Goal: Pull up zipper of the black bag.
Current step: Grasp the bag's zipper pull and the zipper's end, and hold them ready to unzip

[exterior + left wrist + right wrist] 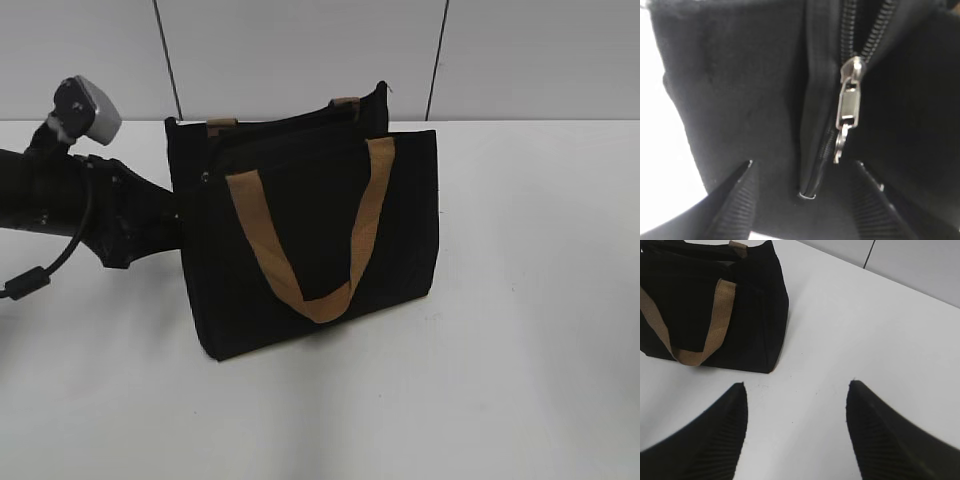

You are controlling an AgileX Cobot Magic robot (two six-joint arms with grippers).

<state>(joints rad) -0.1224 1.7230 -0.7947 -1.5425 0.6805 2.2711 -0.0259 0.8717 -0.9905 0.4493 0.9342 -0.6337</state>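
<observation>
The black bag (320, 230) stands upright on the white table, tan strap handle hanging down its front. It also shows in the right wrist view (710, 305). In the left wrist view the zipper (848, 107), a silvery slider with a small pull below it, sits on the black zip at the bag's end (740, 100). My left gripper (804, 167) is open, its two fingers either side of the zip's end, just short of the pull. In the exterior view its fingers are hidden behind the bag's left end. My right gripper (796, 390) is open and empty above bare table, to the bag's right.
The left arm (90, 205) with its cable reaches in from the left edge to the bag's left end. The white table (520, 380) runs back to a grey panelled wall (300, 50). The right arm does not show in the exterior view.
</observation>
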